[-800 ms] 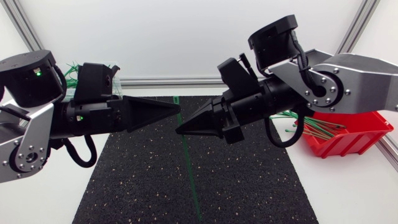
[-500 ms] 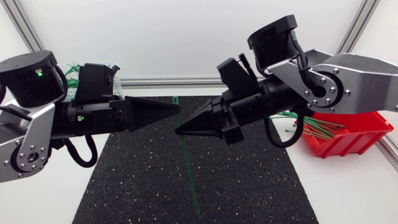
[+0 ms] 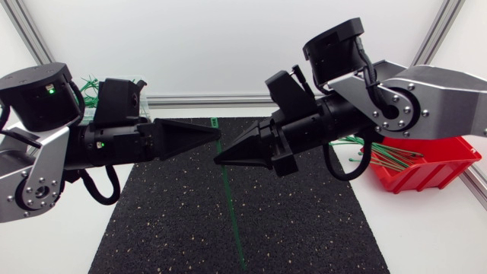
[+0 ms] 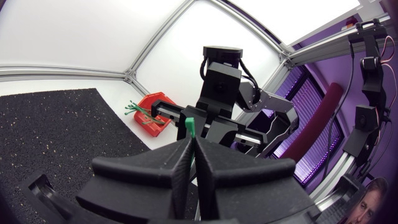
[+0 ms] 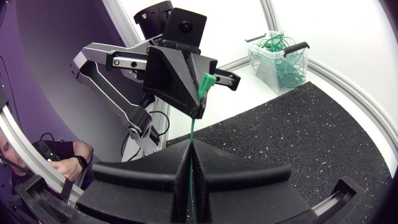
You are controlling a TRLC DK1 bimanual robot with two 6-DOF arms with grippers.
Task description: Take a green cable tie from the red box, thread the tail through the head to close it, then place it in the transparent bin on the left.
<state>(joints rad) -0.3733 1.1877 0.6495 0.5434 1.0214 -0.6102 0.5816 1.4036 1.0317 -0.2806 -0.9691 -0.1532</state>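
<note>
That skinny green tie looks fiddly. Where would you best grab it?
The thin green plastic cable tie is best pinched near the head end, from opposite sides, as now: left gripper just behind the blocky head, right gripper on the tail. A strap this slender likely bends otherwise.

green cable tie (image 5: 194, 134) held straight, tail unthreaded.

Head cam: overhead, looking down on black mat (image 3: 190, 221). L/R wrist cams: low, close-up, facing each other; mat shared by all.
</note>
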